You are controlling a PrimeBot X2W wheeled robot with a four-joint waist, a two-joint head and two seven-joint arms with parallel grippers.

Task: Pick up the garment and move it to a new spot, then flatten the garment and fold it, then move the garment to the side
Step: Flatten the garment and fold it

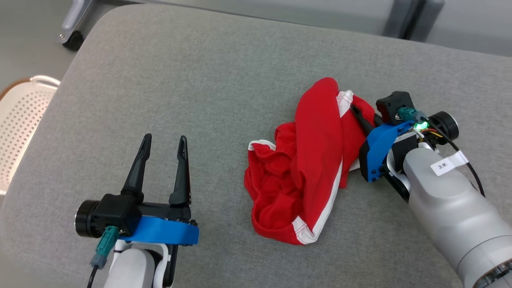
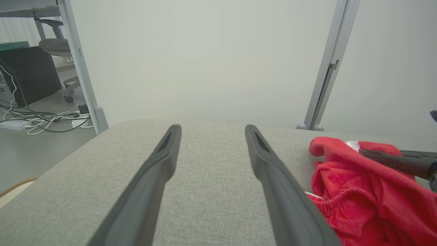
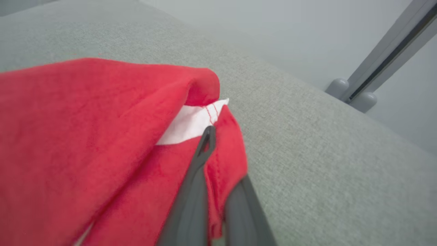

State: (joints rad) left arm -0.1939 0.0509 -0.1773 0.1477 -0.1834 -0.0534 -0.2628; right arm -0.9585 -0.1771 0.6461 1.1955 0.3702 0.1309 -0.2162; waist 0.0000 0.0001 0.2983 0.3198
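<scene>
A red garment (image 1: pixel 304 168) with white trim lies crumpled right of centre on the grey cushioned surface (image 1: pixel 200 80). My right gripper (image 1: pixel 356 112) comes in from the right and is shut on the garment's upper right edge. In the right wrist view its dark fingers (image 3: pixel 201 160) pinch a fold of the red cloth (image 3: pixel 85 136) just below a white strip. My left gripper (image 1: pixel 165 145) rests open at the lower left, well clear of the garment, with nothing between its fingers. The left wrist view has the garment (image 2: pixel 358 191) at its right edge.
A white perforated basket (image 1: pixel 20 124) sits off the surface's left edge. Grey frame posts (image 2: pixel 324 68) and a pale wall stand behind the surface. A castor wheel (image 1: pixel 73 40) stands on the floor at the far left corner.
</scene>
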